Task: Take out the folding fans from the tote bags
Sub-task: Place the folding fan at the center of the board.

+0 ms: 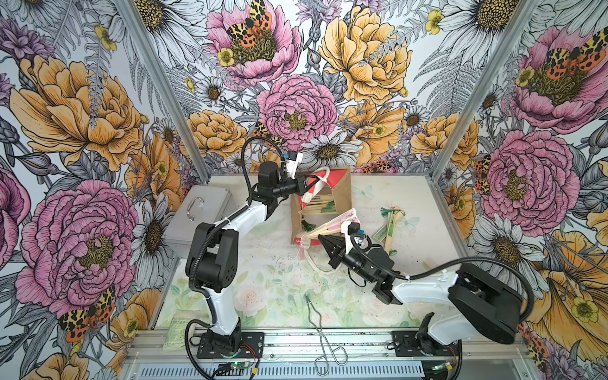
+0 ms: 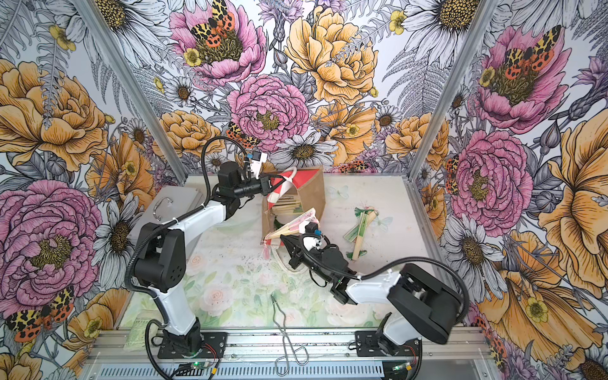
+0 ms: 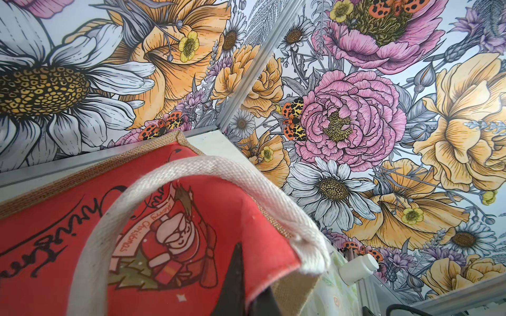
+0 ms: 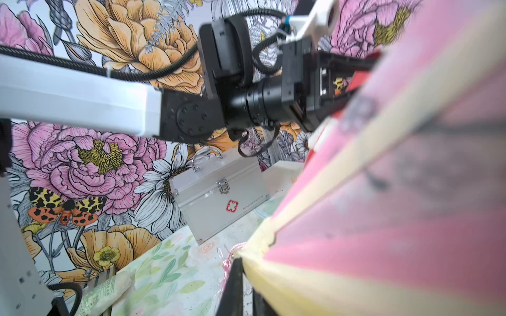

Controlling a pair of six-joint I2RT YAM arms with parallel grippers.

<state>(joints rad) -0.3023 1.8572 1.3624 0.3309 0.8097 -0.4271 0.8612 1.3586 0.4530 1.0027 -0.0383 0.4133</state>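
The tote bag (image 1: pixel 342 197) is showing tan jute with red-and-white stripes, its red panel carrying a Santa print. The pink fan (image 1: pixel 329 225) is flashing rosy leaf between pale slats, the green fans (image 1: pixel 391 224) are trailing green tassels, and the desk (image 1: pixel 279 289) is wearing pastel roses.
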